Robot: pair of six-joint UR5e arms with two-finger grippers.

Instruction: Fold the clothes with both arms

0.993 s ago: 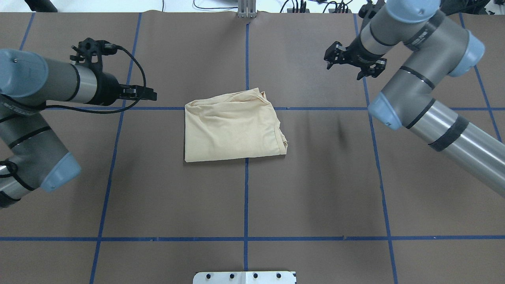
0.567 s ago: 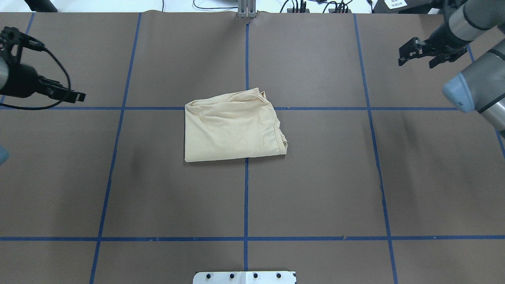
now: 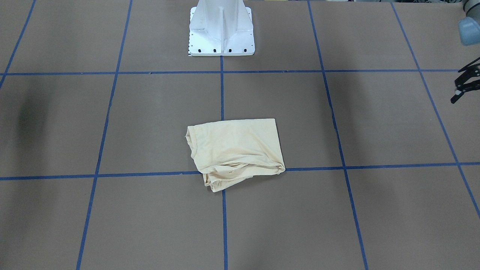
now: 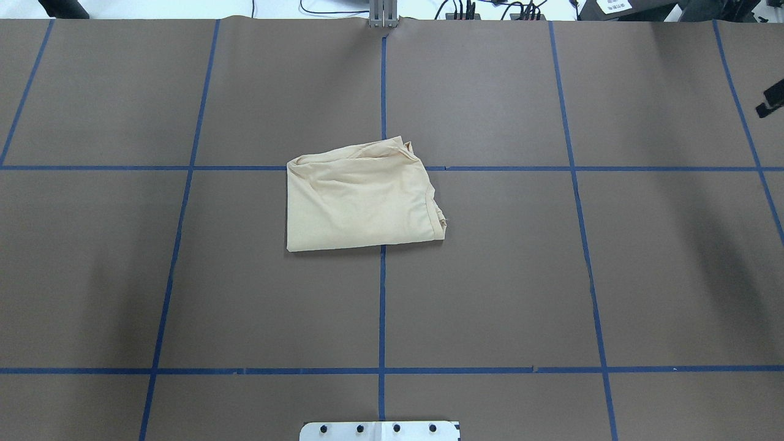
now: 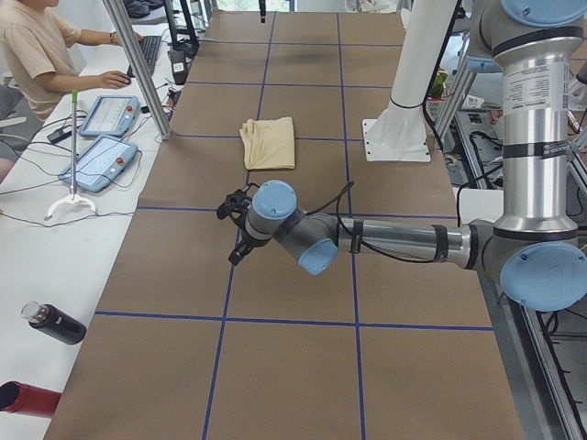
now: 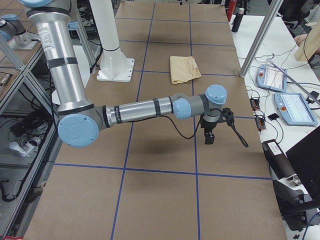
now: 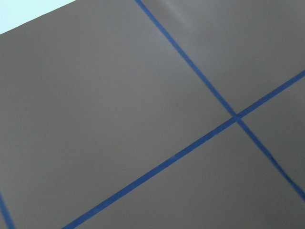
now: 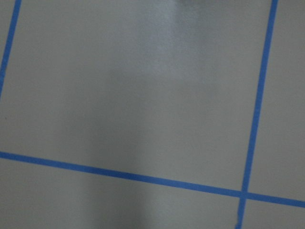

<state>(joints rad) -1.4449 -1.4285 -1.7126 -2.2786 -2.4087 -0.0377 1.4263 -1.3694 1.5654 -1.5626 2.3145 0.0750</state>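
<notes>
Your left claw [image 3: 458, 87] hangs with its fingers apart and nothing between them, well off to the robot's left of the T-shirt [image 4: 361, 199]. Only a black sliver of the right claw [image 6: 209, 135] shows from overhead, and the side view is too coarse. You cannot tell whether it is apart or together. It sits well apart from the T-shirt on the opposite side. Both wrist cameras show brown tabletop [image 4: 490, 288] and blue tape lines [image 7: 190, 148].

The left arm [image 5: 394, 240] and the right arm [image 6: 140, 108] stretch low over the tabletop, one at each end.

The T-shirt lies at mid-tabletop on a crossing of the tape lines, and neither claw touches it. It is a compact rectangle with the sleeves tucked out of sight and no print showing, so I judge the folding done or all but done. The one thing left might be a tidy-up. The T-shirt's edge farthest from the pedestal [image 3: 221, 30] is bunched, with layers peeping out at one corner.

The edge nearest the pedestal lies straight and flat. The neck curve shows on the side toward the robot's right.

Bare tabletop borders the T-shirt on all four sides, so you have room to come in from either end. The pedestal stands well apart from it. Beyond the bunched edge, past the tabletop's rim, a desk with control pads [image 5: 96, 137] and a seated person [image 5: 32, 50] limits any long reach that way.
</notes>
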